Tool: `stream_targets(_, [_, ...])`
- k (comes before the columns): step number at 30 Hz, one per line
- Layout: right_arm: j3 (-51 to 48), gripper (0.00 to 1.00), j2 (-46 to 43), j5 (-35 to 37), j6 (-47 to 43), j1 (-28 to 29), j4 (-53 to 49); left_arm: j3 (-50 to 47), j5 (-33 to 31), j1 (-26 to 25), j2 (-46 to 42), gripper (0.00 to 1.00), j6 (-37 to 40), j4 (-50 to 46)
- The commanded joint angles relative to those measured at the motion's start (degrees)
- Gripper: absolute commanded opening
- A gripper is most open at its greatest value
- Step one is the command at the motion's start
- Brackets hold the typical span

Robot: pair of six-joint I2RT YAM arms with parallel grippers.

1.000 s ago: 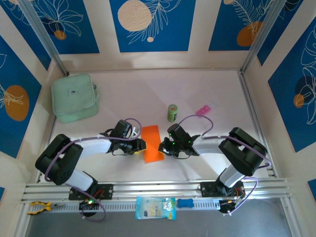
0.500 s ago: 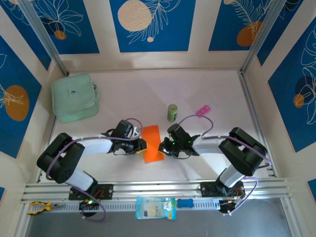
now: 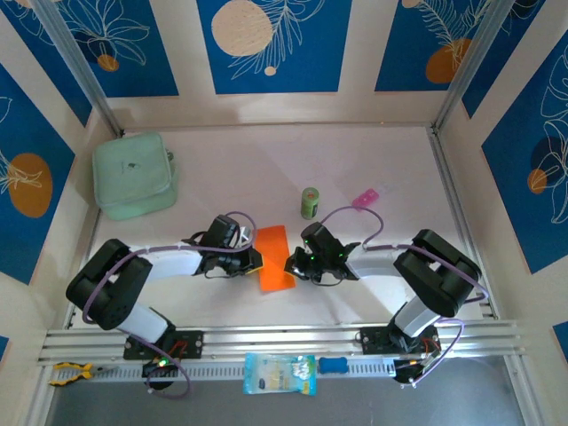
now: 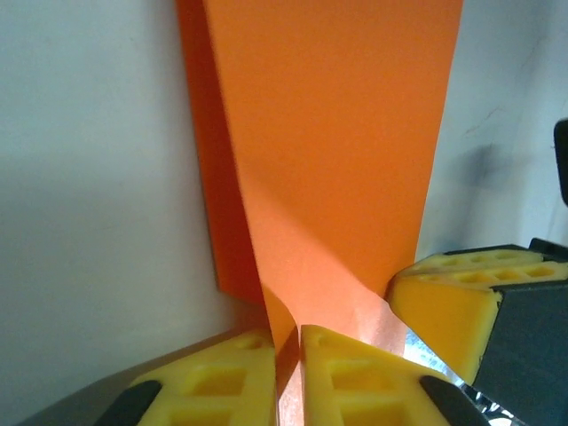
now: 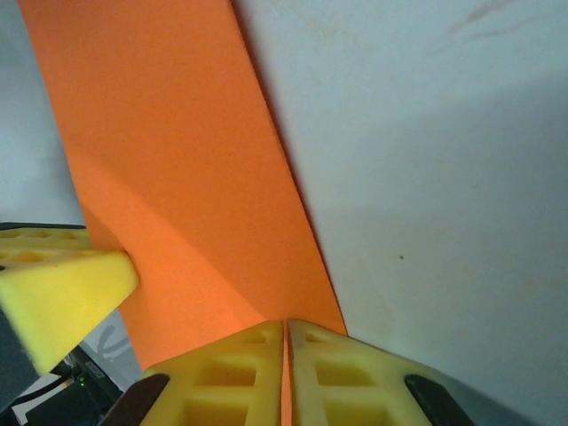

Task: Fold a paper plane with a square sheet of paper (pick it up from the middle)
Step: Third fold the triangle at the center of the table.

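Thin bright-orange paper sheet (image 3: 273, 257), folded into a long strip, lies on white desk (image 3: 266, 169), centre, nearer its front edge. L jaws clenched on its left edge, R jaws on right edge; yellow foam pads (image 4: 355, 382) pinch paper. Small green can (image 3: 309, 202) near, far side.

Table (image 3: 266, 169): pale, matte surface, enclosed by panelled walls on the left, far and right sides.

Items lying on it:
- Mint-green pouch (image 3: 133, 175), far left corner, close to the left wall.
- Small green can (image 3: 309, 202), upright, just right of centre.
- Pink packet (image 3: 365, 197), flat, right of the can and apart from it.
- Orange paper sheet (image 3: 273, 257), folded to a narrow oblong, centre, nearer than the can.

Metal rail along the near edge carries a blue-and-clear packet (image 3: 279, 374) at its middle.
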Motion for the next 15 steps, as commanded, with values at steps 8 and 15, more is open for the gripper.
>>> stream_targets(8, [-1.5, 0.3, -10.7, 0.7, -14.5, 0.8, -3.4, -0.3, -4.3, -0.1, -6.4, 0.04, -0.8, -5.0])
stream_targets(15, [3.9, 0.46, -13.9, 3.7, -30.4, 4.0, -13.8, 0.2, -3.4, 0.0, -7.4, 0.05, -0.9, -5.8])
